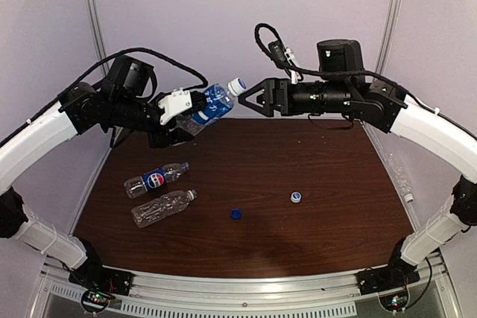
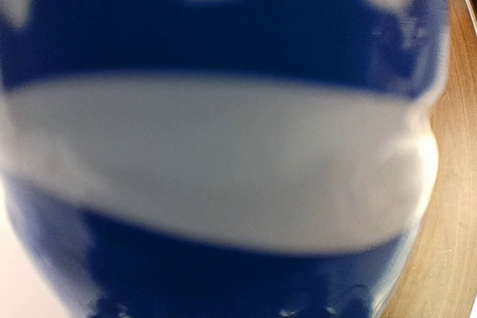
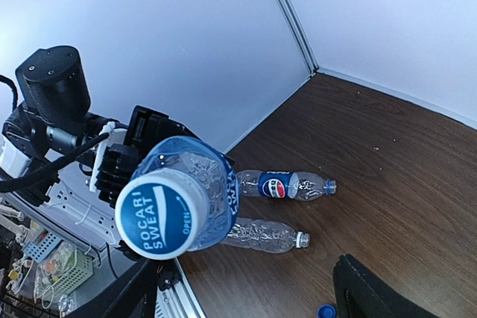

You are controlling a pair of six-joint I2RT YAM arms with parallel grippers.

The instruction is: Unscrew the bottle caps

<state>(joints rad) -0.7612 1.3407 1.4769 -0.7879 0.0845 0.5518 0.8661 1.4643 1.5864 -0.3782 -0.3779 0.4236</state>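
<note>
Left claw (image 1: 195, 109), upper left of centre in the overhead view, is clamped around the blue-labelled bottle (image 1: 215, 102) and holds it up off the table, neck tilted up and to the right. Its own camera gives little but blurred blue and white label, pressed right up to the lens.

On that neck sits the white cap (image 1: 237, 85), its Pocari Sweat print facing the right wrist camera at lower left of that frame.

Right claw (image 1: 252, 96) faces it from the right, jaws spread wide and gripping nothing. The tips are just beside the cap; whether they touch it, I cannot tell.

Down on the brown table (image 1: 328, 161), lower left, the Pepsi bottle (image 1: 155, 179) lies on its side, with the clear bottle (image 1: 162, 208) just below it, both necks pointing right. Near bottom centre, apart from each other, lie a blue cap (image 1: 236, 214) and a pale cap (image 1: 296, 197).
</note>
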